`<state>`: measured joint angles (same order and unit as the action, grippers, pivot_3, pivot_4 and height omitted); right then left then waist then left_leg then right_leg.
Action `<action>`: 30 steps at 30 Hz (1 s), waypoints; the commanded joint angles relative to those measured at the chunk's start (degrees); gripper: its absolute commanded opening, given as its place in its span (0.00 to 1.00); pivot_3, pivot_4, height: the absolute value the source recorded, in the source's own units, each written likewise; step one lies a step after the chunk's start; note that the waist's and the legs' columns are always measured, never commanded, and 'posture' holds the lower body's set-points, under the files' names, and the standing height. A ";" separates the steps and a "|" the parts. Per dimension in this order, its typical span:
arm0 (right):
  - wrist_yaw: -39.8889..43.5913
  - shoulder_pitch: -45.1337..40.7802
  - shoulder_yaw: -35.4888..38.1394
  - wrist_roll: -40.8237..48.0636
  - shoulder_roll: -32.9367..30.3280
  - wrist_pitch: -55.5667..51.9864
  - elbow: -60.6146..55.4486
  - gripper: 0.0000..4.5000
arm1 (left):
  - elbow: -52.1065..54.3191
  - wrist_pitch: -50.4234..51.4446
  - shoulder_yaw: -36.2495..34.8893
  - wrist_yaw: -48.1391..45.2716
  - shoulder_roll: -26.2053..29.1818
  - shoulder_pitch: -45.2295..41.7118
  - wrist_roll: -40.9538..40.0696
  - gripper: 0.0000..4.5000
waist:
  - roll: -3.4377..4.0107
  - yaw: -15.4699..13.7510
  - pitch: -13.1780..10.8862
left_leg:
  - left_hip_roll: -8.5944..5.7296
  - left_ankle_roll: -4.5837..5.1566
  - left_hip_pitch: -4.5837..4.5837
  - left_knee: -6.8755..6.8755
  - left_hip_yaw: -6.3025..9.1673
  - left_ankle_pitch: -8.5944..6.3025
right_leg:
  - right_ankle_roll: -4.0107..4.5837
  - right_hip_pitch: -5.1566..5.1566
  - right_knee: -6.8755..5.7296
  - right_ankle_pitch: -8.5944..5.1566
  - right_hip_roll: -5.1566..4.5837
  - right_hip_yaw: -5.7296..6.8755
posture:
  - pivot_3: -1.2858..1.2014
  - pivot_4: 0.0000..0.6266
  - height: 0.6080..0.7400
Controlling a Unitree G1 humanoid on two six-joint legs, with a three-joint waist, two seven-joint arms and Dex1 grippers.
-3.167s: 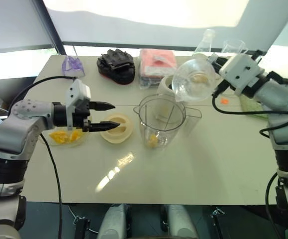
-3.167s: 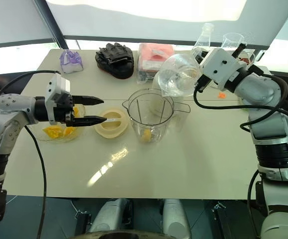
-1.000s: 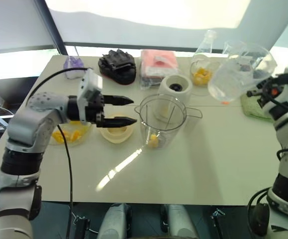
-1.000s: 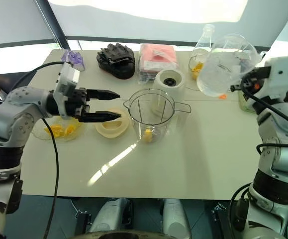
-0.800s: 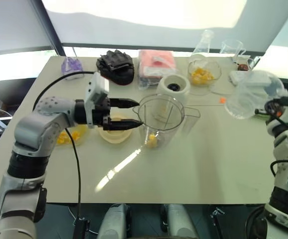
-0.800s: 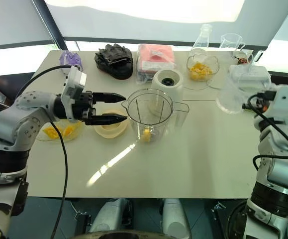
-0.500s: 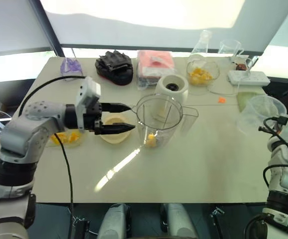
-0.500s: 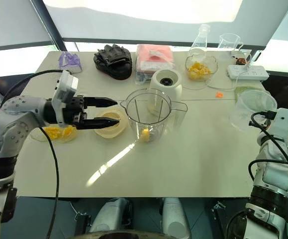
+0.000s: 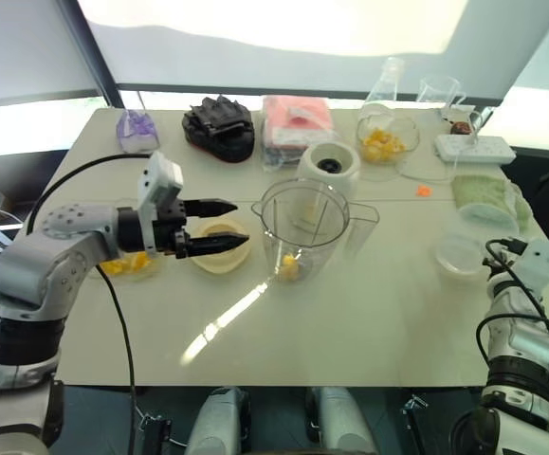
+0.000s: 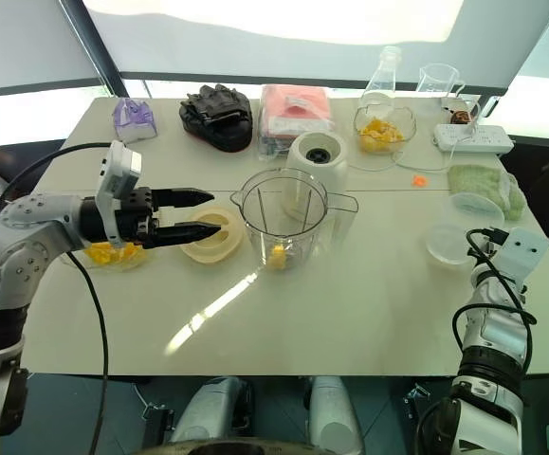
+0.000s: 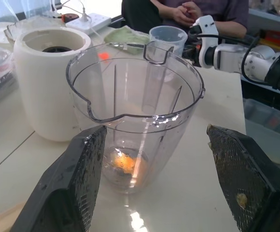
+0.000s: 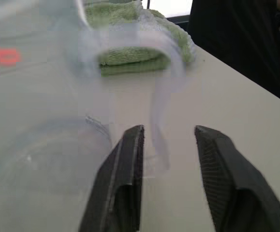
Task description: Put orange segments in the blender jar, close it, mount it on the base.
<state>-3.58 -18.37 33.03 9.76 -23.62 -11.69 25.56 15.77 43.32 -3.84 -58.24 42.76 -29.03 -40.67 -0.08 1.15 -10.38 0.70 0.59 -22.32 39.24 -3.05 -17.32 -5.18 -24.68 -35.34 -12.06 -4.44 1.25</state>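
The clear blender jar (image 9: 304, 227) stands upright mid-table with one orange segment (image 9: 290, 268) at its bottom. Behind it is the white base (image 9: 331, 171), and to its left lies the cream lid (image 9: 222, 245). My left gripper (image 9: 239, 223) hovers open over the lid, its tips pointing at the jar. Orange segments fill a bowl (image 9: 127, 263) under my left arm and a second glass bowl (image 9: 381, 147) at the back. My right gripper (image 12: 169, 133) is low at the table's right edge, with its fingers apart on either side of the wall of an empty clear bowl (image 9: 462, 256).
A green cloth (image 9: 483, 190) and power strip (image 9: 473, 149) lie at the far right. A black glove (image 9: 219, 128), pink pack (image 9: 298, 118), purple object (image 9: 137, 128), flask (image 9: 391, 76) and beaker (image 9: 442, 92) line the back edge. A person (image 11: 198, 12) sits beyond the right side.
My right arm swung the clear bowl from above the jar out to the right and down onto the table. The left gripper reached toward the jar, then drew back a little.
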 commanded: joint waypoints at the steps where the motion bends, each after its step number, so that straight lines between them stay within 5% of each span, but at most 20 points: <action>1: -0.42 0.43 -0.40 0.20 -0.66 1.69 -0.66 0.77 | 0.19 -0.67 -2.17 0.51 0.13 -1.35 -0.91 0.76 | -0.01 0.08 0.00 | 0.00 0.00 0.00 0.00 -0.01 0.00 | 0.00 0.00 0.00 0.00 0.00 0.00 | 0.52 0.24 1.00; 3: -0.85 0.97 -0.59 0.09 -0.62 1.51 -1.09 0.98 | -0.15 -0.94 -1.97 0.26 0.24 -1.40 -0.67 0.76 | -0.01 0.15 0.00 | 0.00 0.00 0.01 0.00 -0.01 0.00 | 0.00 0.00 0.00 0.00 0.00 -0.01 | 0.52 0.24 1.00; 14: -2.48 8.77 -0.92 1.31 1.56 -2.40 -12.09 0.98 | -1.36 -1.95 -1.28 -0.46 0.37 -1.20 0.32 0.76 | -0.01 -0.11 0.01 | 0.02 0.00 0.02 0.00 -0.01 0.00 | 0.01 0.02 0.01 0.00 0.01 -0.02 | 0.52 0.24 1.00; 21: -3.35 18.33 -0.83 2.13 5.67 -7.96 -28.66 0.98 | -3.19 -3.42 -1.33 -0.58 0.81 -0.20 1.86 0.76 | 0.00 -0.28 0.02 | 0.05 0.00 0.02 0.00 0.03 0.00 | 0.17 0.02 0.00 -0.10 0.00 -0.01 | 0.52 0.24 1.00; 26: 8.23 34.65 -5.23 3.71 4.16 -8.70 -47.97 0.98 | -15.41 -13.16 3.85 1.24 2.79 -2.81 15.33 0.76 | 0.05 -0.50 0.05 | 0.06 0.00 0.02 -0.03 0.06 0.00 | 0.19 0.01 0.01 -0.14 0.01 0.03 | 0.52 0.24 1.00; 30: 16.58 42.86 -1.00 11.44 0.84 -13.15 -55.81 0.98 | -31.51 -26.00 11.97 -1.39 1.35 -9.56 27.24 0.76 | -0.03 -0.50 0.05 | 0.03 0.04 0.11 0.01 0.00 0.02 | 0.22 0.15 0.13 -0.14 -0.01 0.03 | 0.52 0.24 1.00</action>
<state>10.02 23.20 28.81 18.20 -21.28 -23.63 -25.58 -11.34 22.75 6.36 -58.15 44.51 -35.98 -17.41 -0.11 0.65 -10.33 0.72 0.67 -22.21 39.26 -3.06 -17.28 -4.94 -24.50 -35.18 -12.19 -4.47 1.28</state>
